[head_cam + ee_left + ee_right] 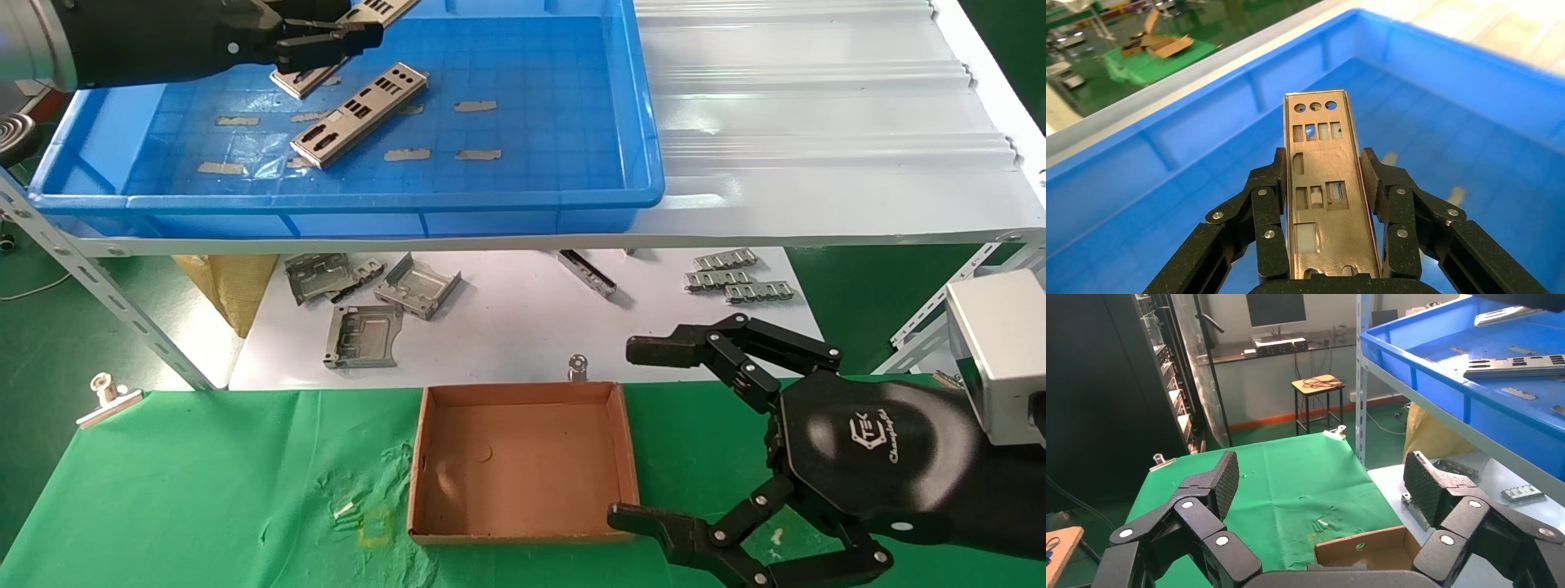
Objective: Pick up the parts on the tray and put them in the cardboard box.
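So the left hand (1329, 184) was clamped on one of the parts (1322, 184), a thin flat silver plate punched with round holes and rectangular slots, pinched by its long edges between the black fingers (1269, 202). It was held over the far left of the tray (572, 200), that glossy blue plastic bin with a grid floor and tan tape strips. Another plate (359, 115) lay flat on the tray floor just beside the hand. The cardboard box (523, 461), brown, shallow, no lid, sat on the green cloth in front of the tray shelf. Right hand (645, 433) hung splayed wide open beside the box, holding nothing.
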You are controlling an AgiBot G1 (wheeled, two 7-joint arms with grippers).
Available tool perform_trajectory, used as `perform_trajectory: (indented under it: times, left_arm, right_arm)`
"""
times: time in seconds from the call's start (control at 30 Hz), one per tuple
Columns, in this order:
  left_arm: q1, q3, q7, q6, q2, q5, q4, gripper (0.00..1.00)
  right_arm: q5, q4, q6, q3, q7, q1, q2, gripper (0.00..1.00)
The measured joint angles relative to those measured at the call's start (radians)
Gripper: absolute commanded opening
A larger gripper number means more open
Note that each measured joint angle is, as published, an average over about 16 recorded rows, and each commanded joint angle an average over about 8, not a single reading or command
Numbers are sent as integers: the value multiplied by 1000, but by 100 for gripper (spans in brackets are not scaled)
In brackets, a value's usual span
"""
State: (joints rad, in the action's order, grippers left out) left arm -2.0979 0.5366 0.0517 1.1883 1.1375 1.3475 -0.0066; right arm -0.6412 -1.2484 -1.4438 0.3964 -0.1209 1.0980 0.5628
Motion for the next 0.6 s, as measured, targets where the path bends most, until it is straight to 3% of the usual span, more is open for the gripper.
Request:
perform_trajectory:
  times: [0.6]
  left_arm:
    - [28, -1, -47, 21, 3, -2, 20, 0]
  right_arm:
    - [0, 0, 0, 0, 0, 0, 0, 100]
